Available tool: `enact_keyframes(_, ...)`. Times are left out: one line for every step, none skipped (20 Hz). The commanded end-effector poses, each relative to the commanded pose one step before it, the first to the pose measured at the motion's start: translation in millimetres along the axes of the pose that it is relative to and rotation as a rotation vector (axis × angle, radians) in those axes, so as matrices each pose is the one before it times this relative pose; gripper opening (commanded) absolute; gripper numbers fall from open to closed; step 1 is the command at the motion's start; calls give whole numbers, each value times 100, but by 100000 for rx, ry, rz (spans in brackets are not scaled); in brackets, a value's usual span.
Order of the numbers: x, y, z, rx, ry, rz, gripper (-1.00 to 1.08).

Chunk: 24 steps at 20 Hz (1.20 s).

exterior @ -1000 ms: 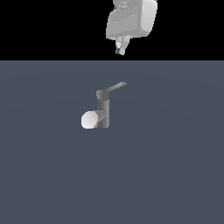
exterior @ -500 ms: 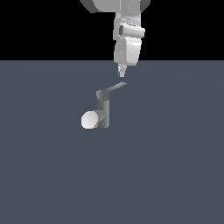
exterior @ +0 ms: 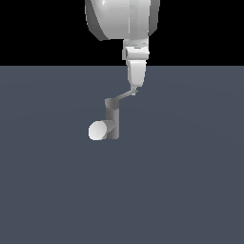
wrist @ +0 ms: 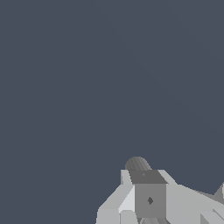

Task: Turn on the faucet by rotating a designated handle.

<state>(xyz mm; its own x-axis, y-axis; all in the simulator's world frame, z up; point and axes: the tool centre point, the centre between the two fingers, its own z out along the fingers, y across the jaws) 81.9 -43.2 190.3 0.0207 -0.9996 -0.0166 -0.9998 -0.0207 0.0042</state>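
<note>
A: What was seen nearest in the ext. view?

B: The small grey upright cylinder faucet [exterior: 112, 119] was seen standing on the flat dark blue-grey floor [exterior: 181, 190], approx. centre of frame. Its thick short spout was pointed toward the ext. view's left and ended in a pale whitish round face.

A: And the lever?

B: The thin flat grey handle bar [exterior: 125, 96] was seen sticking out from the faucet's top cap, angled up toward the ext. view's right.

A: Where was the arm?

B: Behind and above. The white tapered gripper [exterior: 134, 90] was hung straight down from the large white rounded robot arm [exterior: 121, 19], w/ its tip right at the handle's outer end, apparently touching it.

A: Jaw state?

B: Couldn't be told. The fingertips were seen only as one narrow point in the ext. view; no gap could be made out.

A: Wrist view?

B: Light grey blocky gripper parts [wrist: 148, 199] were shown low in frame, w/ a ribbed dark grey rounded piece just past them; what it was couldn't be told. Floor elsewhere.
</note>
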Motion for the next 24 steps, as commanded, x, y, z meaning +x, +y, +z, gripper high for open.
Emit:
enact_keyframes(136,-331,540,322,1081,2096,-100)
enact_keyframes(25,-68,136,51,248,464,-100)
enact_keyframes(17,-49,98,37,177,329,-100)
enact_keyframes(9,-29,59,23,106,196,-100)
enact_keyframes(8,-9,19,9,40,74,-100)
enact_keyframes(0,0,0,0,0,0,-100)
enact_keyframes(0,0,0,0,0,0,-100)
enact_keyframes(0,0,0,0,0,0,-100)
enact_keyframes(-26,23,4,-67,-48,-131,-100)
enact_keyframes(21,258,2,0,0,0,-100)
enact_keyframes(21,259,2,0,0,0,-100)
enact_keyframes(21,261,2,0,0,0,-100)
enact_keyframes(21,262,2,0,0,0,-100)
enact_keyframes(21,263,2,0,0,0,-100)
enact_keyframes(21,264,2,0,0,0,-100)
enact_keyframes(22,266,2,0,0,0,-100)
enact_keyframes(22,267,2,0,0,0,-100)
enact_keyframes(22,268,2,0,0,0,-100)
enact_keyframes(22,269,2,0,0,0,-100)
enact_keyframes(47,276,-14,26,2,41,-100)
enact_keyframes(22,271,2,0,0,0,-100)
enact_keyframes(22,271,2,0,0,0,-100)
enact_keyframes(22,272,2,0,0,0,-100)
enact_keyframes(22,273,2,0,0,0,-100)
